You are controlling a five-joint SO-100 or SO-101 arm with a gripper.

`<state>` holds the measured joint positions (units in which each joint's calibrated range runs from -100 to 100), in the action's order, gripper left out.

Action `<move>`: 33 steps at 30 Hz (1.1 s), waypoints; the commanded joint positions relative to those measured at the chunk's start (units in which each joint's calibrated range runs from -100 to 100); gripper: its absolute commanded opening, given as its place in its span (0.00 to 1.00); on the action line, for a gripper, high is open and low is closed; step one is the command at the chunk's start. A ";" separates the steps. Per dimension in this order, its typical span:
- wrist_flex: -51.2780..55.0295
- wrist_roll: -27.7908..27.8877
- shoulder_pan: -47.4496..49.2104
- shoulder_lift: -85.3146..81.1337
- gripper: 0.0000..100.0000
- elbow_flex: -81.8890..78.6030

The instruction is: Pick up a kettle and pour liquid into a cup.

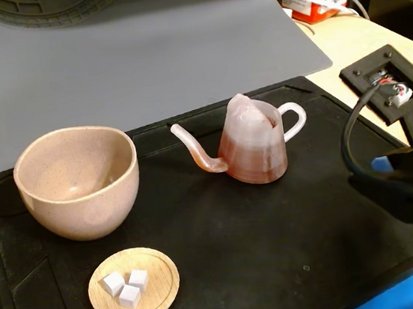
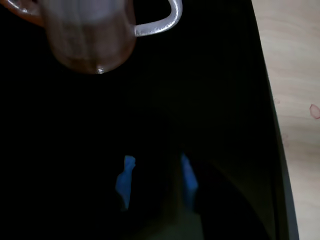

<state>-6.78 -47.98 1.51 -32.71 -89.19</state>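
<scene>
A: Where did your kettle point(image 1: 255, 148) stand?

B: Upright mid-mat point(image 1: 280, 266), spout toward nine o'clock at the cup point(image 1: 78, 181), the two well apart, handle toward three o'clock. The dish point(image 1: 134, 286) of cubes point(image 1: 127, 286) sat at the cup's five o'clock.

A: And your tool point(image 2: 155, 182)?

B: In the wrist view it hung at six o'clock from the kettle, blue fingertips point(image 2: 125, 180) parted around bare mat, gripping nothing. Bare tabletop point(image 2: 295, 75) lay past the mat's three o'clock edge.
</scene>
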 commanded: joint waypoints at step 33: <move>-31.22 9.33 -0.10 51.22 0.20 42.55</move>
<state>-37.42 -38.87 1.74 18.58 -49.56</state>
